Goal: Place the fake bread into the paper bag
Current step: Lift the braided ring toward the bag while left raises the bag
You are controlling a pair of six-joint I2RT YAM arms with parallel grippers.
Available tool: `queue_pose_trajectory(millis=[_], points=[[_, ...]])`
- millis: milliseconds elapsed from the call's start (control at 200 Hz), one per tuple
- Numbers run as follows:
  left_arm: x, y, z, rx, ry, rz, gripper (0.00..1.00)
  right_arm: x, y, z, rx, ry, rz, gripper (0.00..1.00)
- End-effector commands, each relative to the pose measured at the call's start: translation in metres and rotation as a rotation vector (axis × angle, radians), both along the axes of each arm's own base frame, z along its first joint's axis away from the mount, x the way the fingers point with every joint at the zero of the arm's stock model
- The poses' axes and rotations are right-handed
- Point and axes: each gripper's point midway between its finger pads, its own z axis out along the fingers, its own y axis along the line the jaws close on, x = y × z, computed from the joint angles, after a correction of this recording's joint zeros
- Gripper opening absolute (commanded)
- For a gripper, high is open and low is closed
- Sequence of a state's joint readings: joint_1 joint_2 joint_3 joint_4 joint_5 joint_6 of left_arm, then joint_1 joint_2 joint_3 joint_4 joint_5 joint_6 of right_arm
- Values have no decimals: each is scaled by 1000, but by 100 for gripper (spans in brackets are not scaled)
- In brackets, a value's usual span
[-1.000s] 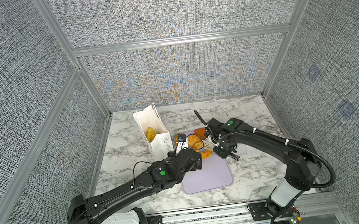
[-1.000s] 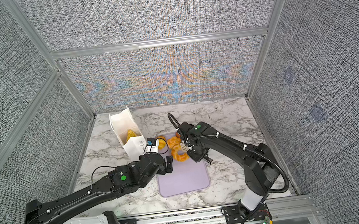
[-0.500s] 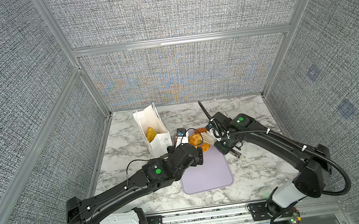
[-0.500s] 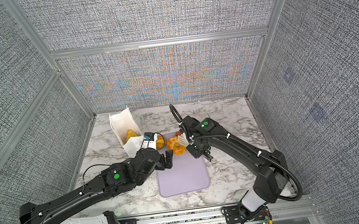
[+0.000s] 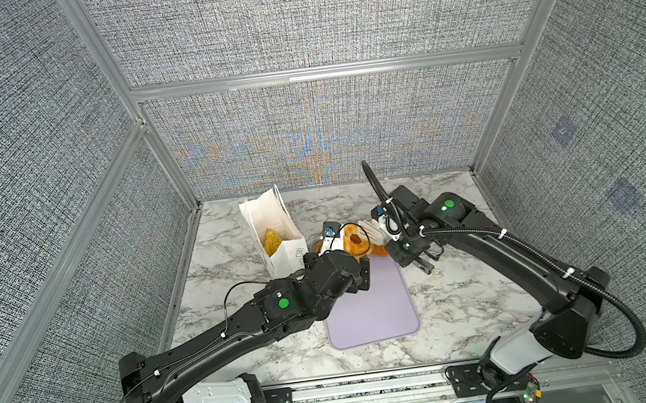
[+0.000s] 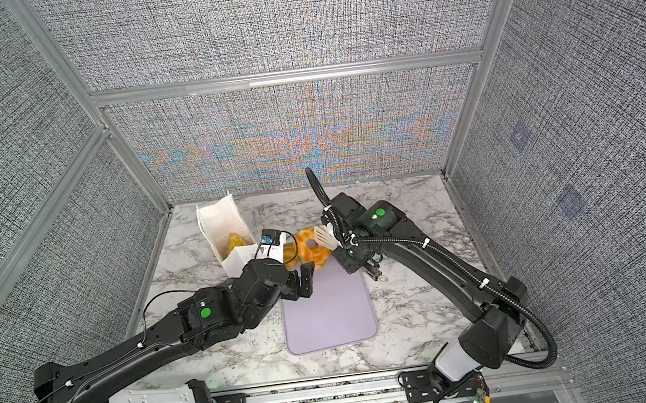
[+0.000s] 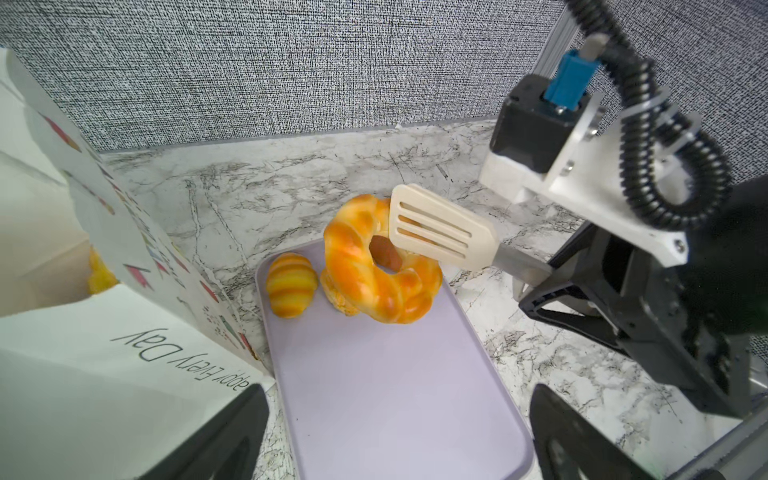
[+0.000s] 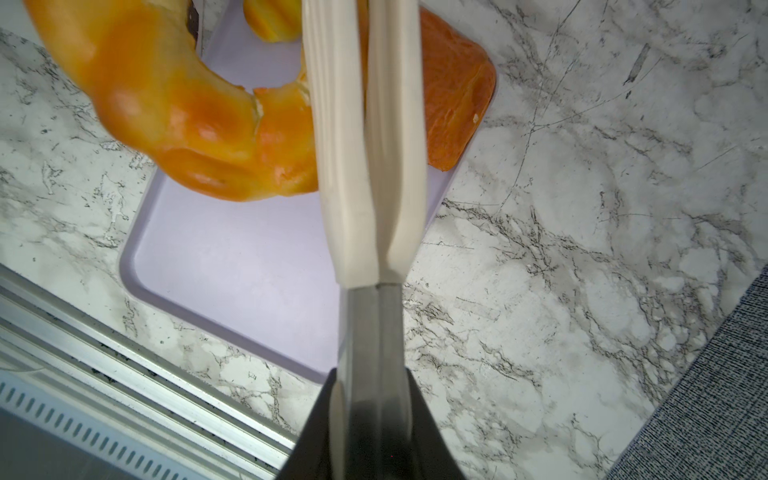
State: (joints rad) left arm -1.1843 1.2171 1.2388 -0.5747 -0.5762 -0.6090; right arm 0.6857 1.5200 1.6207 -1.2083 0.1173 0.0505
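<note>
Top views: a sec ago my right jaws had the tongs (image 5: 373, 230) low among the pastries. Now the ring doughnut (image 5: 361, 251) is up off the lilac tray (image 5: 373, 313), tipped on edge and pinched in the blades. Right jaws are clenched on the tong handle. My left jaws have pushed fwd to the tray edge by the paper bag (image 5: 290, 252); they're spread wide, gripping nothing. The bag stands upright on the bench (image 5: 229, 272) just left of the tray, mouth open, one pastry (image 5: 271, 240) already inside. Both top views agree.

Left wrist: the doughnut (image 7: 361, 270) hangs tilted over the tray's far end, a slotted blade (image 7: 440, 232) across its upper side. A striped croissant (image 7: 289, 284) lies beside it on the tray, w/ another piece (image 7: 338, 299) half hidden beneath. Can't tell if the ring's low rim clears that piece.

Right wrist: both blades (image 8: 365, 166) squeeze one side of the ring (image 8: 187, 124). A darker wedge (image 8: 453, 104) sits at the tray corner below.

So the pick looks done and the carry to the bag is next. It's a one-sided grip, so the ring may swing or slip, imo. Several pieces are left after this.
</note>
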Motion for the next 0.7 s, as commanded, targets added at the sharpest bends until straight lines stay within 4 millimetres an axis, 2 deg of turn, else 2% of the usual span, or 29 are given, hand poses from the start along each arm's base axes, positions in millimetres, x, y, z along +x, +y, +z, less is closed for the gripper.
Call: queue_pose_trajectory(millis=[0, 235, 480, 690], points=[[2, 7, 11, 0, -31, 23, 99, -2, 1, 8, 14, -1, -3, 22], [2, 16, 29, 1, -73, 43, 99, 1, 9, 31, 79, -36, 3, 22], [4, 22, 55, -7, -129, 48, 99, 2, 19, 46, 140, -73, 35, 22], [5, 33, 68, -6, -164, 71, 99, 6, 25, 59, 171, -98, 43, 22]])
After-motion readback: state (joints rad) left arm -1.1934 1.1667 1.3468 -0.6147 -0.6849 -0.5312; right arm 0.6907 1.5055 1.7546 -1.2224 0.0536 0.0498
